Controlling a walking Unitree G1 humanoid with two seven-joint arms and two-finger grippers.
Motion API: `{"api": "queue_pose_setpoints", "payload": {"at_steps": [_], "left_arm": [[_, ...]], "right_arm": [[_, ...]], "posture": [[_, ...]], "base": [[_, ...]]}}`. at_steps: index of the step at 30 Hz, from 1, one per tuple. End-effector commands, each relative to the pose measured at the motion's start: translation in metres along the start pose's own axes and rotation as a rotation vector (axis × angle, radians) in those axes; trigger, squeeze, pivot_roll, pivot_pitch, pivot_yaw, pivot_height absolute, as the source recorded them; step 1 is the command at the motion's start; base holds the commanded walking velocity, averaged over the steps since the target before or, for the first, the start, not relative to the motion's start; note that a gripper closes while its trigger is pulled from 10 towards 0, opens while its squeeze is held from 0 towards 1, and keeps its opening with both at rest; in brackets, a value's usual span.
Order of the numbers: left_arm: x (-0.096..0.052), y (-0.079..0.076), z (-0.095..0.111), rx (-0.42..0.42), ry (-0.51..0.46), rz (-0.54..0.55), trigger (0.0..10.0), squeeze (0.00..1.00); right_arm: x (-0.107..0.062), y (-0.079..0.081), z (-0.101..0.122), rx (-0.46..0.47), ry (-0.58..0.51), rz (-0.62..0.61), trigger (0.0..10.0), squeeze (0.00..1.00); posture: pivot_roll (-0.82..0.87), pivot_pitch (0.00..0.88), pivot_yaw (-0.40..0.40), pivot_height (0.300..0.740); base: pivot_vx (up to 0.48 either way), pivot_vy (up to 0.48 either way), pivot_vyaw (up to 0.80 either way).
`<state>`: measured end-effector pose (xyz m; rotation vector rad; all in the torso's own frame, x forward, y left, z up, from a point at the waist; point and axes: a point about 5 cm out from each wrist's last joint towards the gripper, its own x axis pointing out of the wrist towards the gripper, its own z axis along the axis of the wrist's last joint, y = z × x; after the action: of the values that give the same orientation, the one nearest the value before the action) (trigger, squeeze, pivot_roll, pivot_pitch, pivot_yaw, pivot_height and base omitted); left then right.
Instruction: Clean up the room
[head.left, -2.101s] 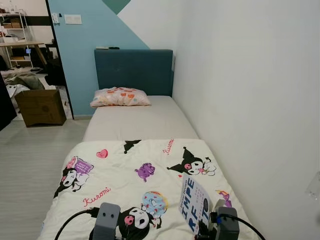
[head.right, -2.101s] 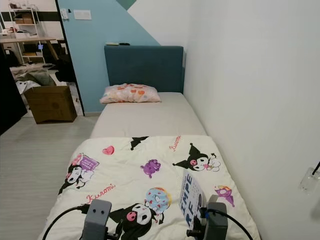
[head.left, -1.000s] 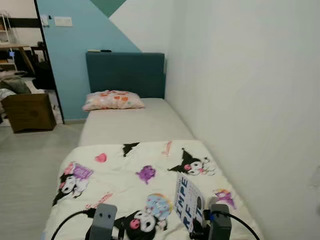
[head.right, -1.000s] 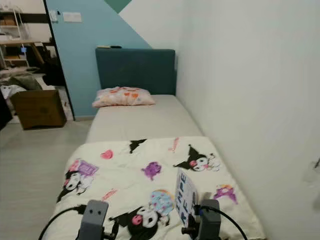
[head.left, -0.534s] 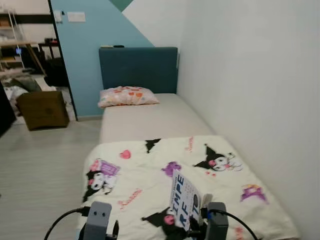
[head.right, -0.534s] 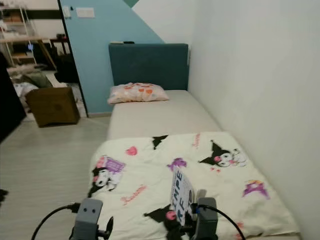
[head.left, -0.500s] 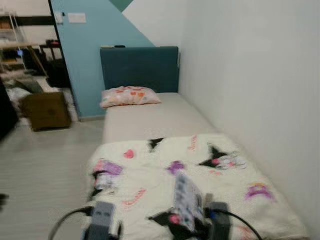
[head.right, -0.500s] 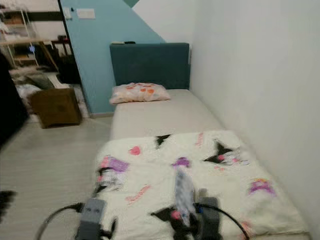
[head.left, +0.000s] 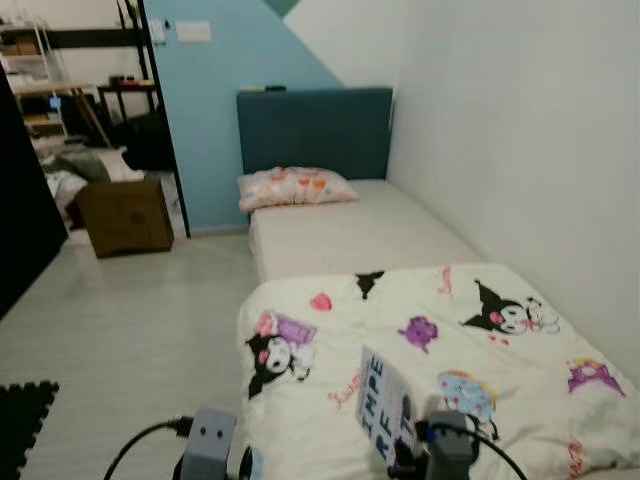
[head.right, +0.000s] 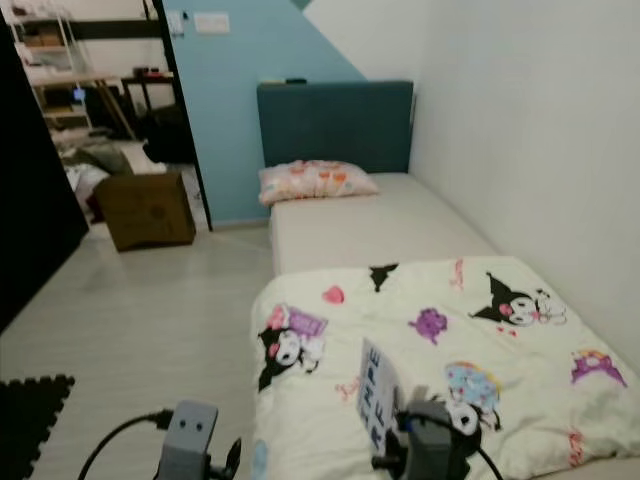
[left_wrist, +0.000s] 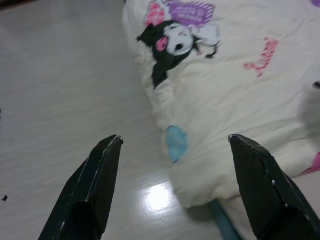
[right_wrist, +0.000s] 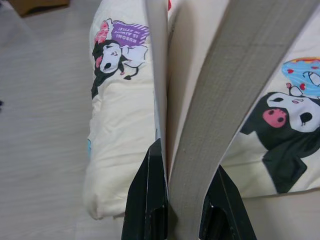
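Below both pincers lies the bed (head.left: 360, 225) with its cartoon blanket (head.left: 440, 350); the right pincer (right_wrist: 172, 200) grips an upright book (head.left: 385, 405), the left pincer (left_wrist: 180, 185) is open, empty.

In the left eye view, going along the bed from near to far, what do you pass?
Book in the right gripper → cartoon blanket → bare mattress → pillow → headboard.
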<state>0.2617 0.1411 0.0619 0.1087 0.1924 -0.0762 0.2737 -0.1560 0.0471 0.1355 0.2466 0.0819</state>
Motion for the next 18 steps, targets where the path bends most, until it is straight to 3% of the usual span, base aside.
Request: {"api": "queue_pose_setpoints", "payload": {"at_steps": [1,12,16,18], "left_arm": [[-0.0027,0.0034,-0.0075,0.013,0.034,0.007,10.0,0.0],[-0.0022,0.0038,-0.0068,0.003,0.04,-0.009,10.0,0.0],[-0.0025,0.0027,-0.007,0.034,0.05,-0.035,10.0,0.0],[-0.0029,0.0037,-0.0077,0.052,0.058,-0.035,10.0,0.0]], "right_arm": [[-0.0011,0.0065,0.0008,0.015,-0.019,0.02,10.0,0.0],[-0.0001,0.0071,0.002,0.024,-0.025,0.018,10.0,0.0],[0.0004,0.0077,0.0023,0.027,-0.027,0.018,10.0,0.0],[0.0005,0.0075,0.0024,0.031,-0.028,0.015,10.0,0.0]], "posture": [[0.03,0.141,-0.037,0.74],[0.04,0.139,-0.036,0.74],[0.04,0.14,-0.033,0.74],[0.04,0.139,-0.03,0.74]], "base": [[0.0,0.48,0.0],[0.0,0.469,0.0],[0.0,0.0,0.0],[0.0,-0.48,0.0]]}}
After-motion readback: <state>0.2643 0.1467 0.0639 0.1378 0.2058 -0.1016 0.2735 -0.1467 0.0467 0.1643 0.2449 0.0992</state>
